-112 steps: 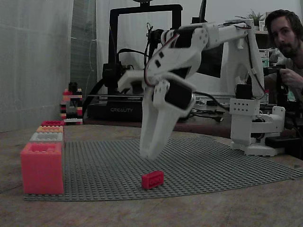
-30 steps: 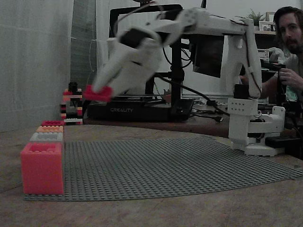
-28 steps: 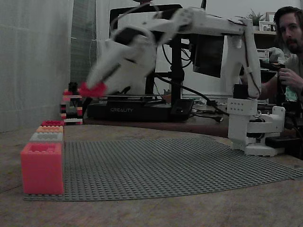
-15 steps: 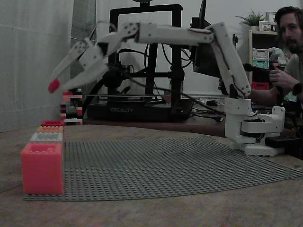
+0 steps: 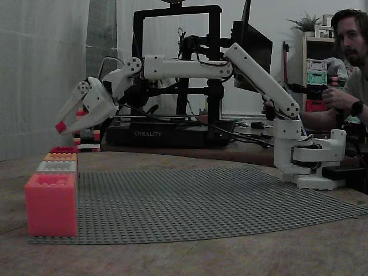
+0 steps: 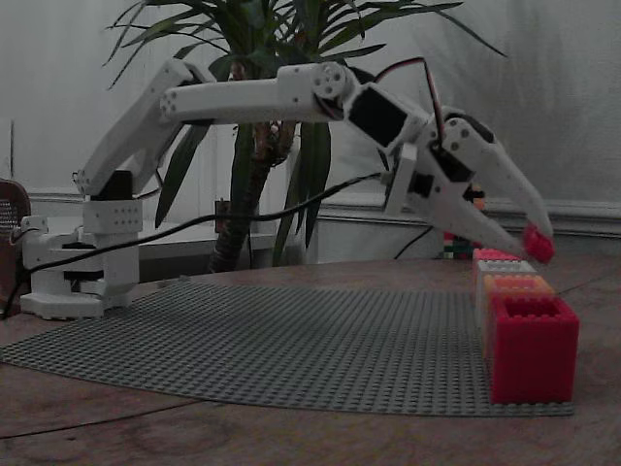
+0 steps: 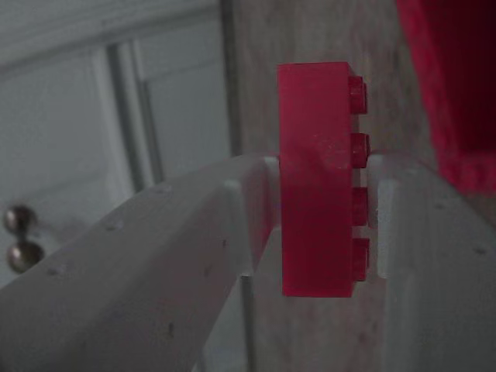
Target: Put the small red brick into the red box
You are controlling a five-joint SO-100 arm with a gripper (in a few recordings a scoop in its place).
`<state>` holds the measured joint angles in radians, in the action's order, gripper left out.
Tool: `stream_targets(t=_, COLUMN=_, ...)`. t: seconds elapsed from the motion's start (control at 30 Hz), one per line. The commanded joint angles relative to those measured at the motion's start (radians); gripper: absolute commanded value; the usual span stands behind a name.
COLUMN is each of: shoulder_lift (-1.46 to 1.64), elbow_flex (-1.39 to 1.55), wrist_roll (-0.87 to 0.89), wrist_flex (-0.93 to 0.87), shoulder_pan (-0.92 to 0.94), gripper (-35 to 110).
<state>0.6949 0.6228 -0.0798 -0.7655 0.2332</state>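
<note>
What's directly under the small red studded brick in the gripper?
The small red brick hangs in the white gripper above the row of boxes, near the far-end deep red box. Exact alignment and box interiors can't be seen.

The deep crimson-red studded toy-brick box [image 7: 457, 85] is cut off at the wrist view's right edge; the white pincer's fingers [image 7: 395, 232] cover the tiny red studded brick's [image 7: 314, 178] flanks.

The white arm reaches out nearly level from its base, forearm horizontal and wrist bent down. The gripper [image 5: 62, 125] [image 6: 537, 243] [image 7: 319, 225] points down at a slant, its fingers [image 7: 232, 225] closed on the small red brick [image 7: 318, 178] [image 5: 60, 126] [image 6: 538, 243], seemingly pinching it across its flat faces, clear of the bench
</note>
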Motion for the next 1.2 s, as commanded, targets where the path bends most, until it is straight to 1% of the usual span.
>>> stream_targets(t=0.0, shoulder_lift=0.028, elbow_flex=-0.077, wrist_roll=-0.015, wrist_flex=0.009, shoulder_pan=0.018, gripper=0)
stream_targets(t=0.2, shoulder_lift=0.018, elbow_flex=-0.075, wrist_roll=-0.021, wrist_flex=-0.017, shoulder_pan=0.035, gripper=0)
stream_targets(t=0.5, shoulder_lift=0.014, elbow_flex=-0.075, wrist_roll=-0.052, wrist_flex=-0.006, shoulder_pan=0.055, gripper=1)
stream_targets(t=0.63, shoulder_lift=0.011, elbow_flex=-0.075, wrist_roll=-0.066, wrist_flex=-0.006, shoulder_pan=0.055, gripper=5)
stream_targets(t=0.73, shoulder_lift=0.006, elbow_flex=-0.075, wrist_roll=-0.072, wrist_flex=-0.006, shoulder_pan=0.057, gripper=10)
stream_targets(t=0.8, shoulder_lift=0.003, elbow_flex=-0.075, wrist_roll=-0.071, wrist_flex=-0.011, shoulder_pan=0.057, gripper=17)
stream_targets(t=0.83, shoulder_lift=0.003, elbow_flex=-0.075, wrist_roll=-0.072, wrist_flex=-0.012, shoulder_pan=0.057, gripper=17)
stream_targets(t=1.03, shoulder_lift=0.009, elbow_flex=-0.078, wrist_roll=-0.077, wrist_flex=-0.014, shoulder_pan=0.057, gripper=15)
stream_targets(t=1.17, shoulder_lift=0.089, elbow_flex=-0.072, wrist_roll=-0.058, wrist_flex=-0.015, shoulder_pan=0.057, gripper=7)
